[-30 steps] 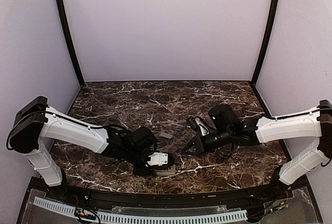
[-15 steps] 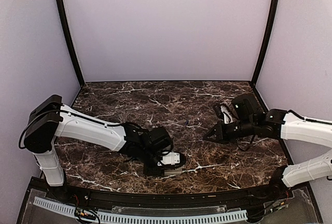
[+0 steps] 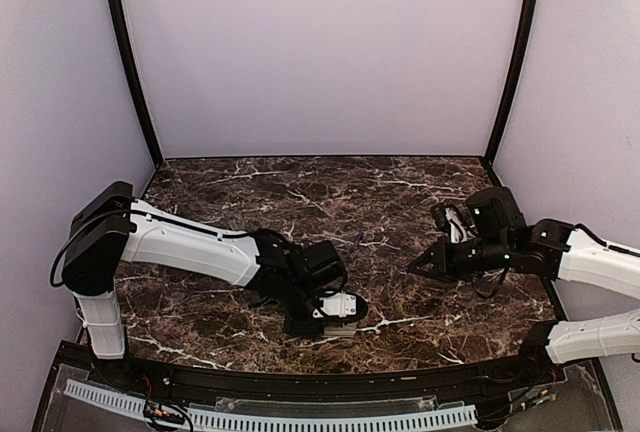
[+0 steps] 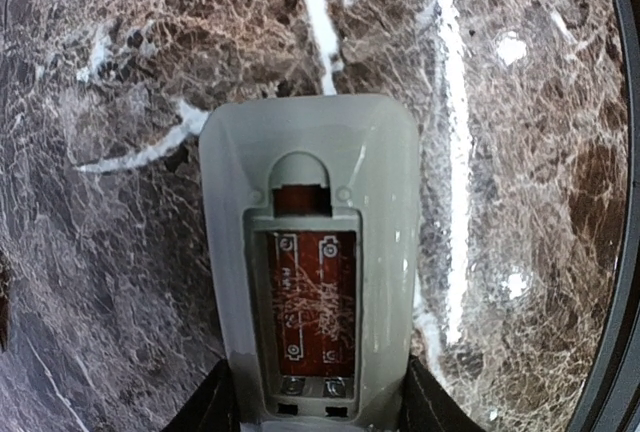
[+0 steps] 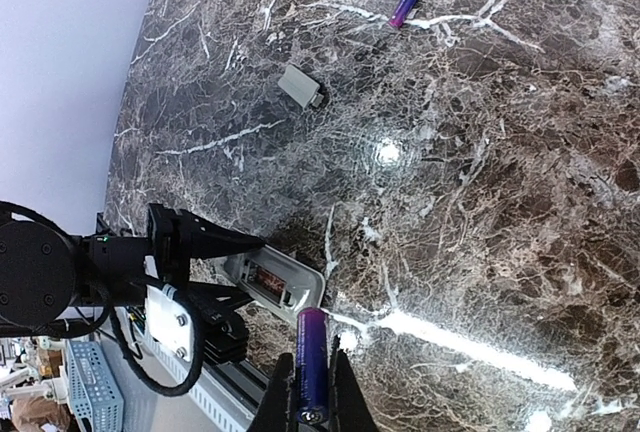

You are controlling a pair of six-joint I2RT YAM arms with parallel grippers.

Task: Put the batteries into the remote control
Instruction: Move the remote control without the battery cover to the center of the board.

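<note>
The remote control lies back up, its battery compartment open and empty, showing a red board. My left gripper is shut on its near end, low over the table near the front edge; the remote also shows in the top view and the right wrist view. My right gripper is shut on one purple battery, held above the table to the right of the remote. The second battery lies on the table further back.
A small flat grey cover piece lies on the marble between the remote and the loose battery. The left arm stretches across the front left. A black rail borders the table's front edge.
My left gripper has carried the remote to the right along the front edge. My right gripper has drawn back to the right, away from the remote, with the battery in it.
</note>
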